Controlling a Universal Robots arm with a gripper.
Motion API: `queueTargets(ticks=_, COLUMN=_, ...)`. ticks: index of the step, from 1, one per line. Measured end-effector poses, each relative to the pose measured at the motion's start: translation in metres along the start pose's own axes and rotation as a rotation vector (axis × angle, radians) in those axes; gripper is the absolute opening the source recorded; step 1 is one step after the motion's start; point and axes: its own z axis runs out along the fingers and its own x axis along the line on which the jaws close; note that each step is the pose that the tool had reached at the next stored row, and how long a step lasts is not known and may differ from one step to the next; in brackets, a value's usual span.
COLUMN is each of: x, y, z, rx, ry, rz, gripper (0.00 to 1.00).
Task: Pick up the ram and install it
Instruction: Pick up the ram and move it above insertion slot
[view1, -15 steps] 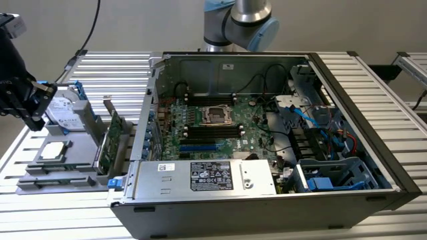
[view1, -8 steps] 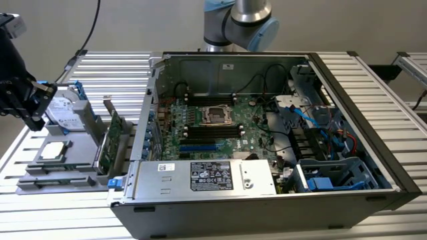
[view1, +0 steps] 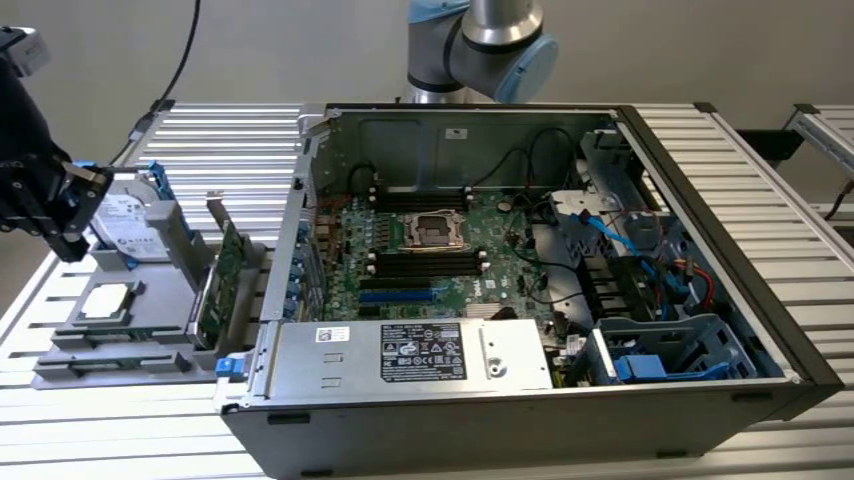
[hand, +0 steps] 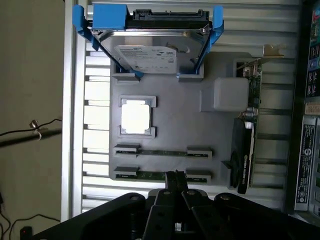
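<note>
Two ram sticks stand on edge in a grey fixture: one ram (hand: 162, 152) between two grey end clips, the other ram (hand: 149, 175) in the row nearest my gripper. My gripper (hand: 175, 176) hovers above that nearer stick, fingers pressed together with nothing between them. In the exterior view the black gripper (view1: 64, 245) hangs at the far left over the fixture (view1: 147, 330). The open computer case (view1: 534, 250) holds the motherboard, whose black memory slots (view1: 424, 263) lie just above and below the processor socket.
The fixture also carries a hard drive in a blue caddy (hand: 150, 30), a processor chip (hand: 136, 116) and a green expansion card (hand: 245, 145) with a metal bracket, standing upright beside the case wall. Cables and drive bays fill the case's right side (view1: 641, 260).
</note>
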Motion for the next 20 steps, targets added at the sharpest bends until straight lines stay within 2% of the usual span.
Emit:
queueTargets(ticks=4, x=0.0, y=0.0, z=0.0001, rx=0.0035, ry=0.0001, rz=-0.072, gripper=0.11)
queueTargets(ticks=20, x=-0.0002, y=-0.0001, z=0.004, rx=0.0177, ry=0.0073, rz=-0.363, gripper=0.11)
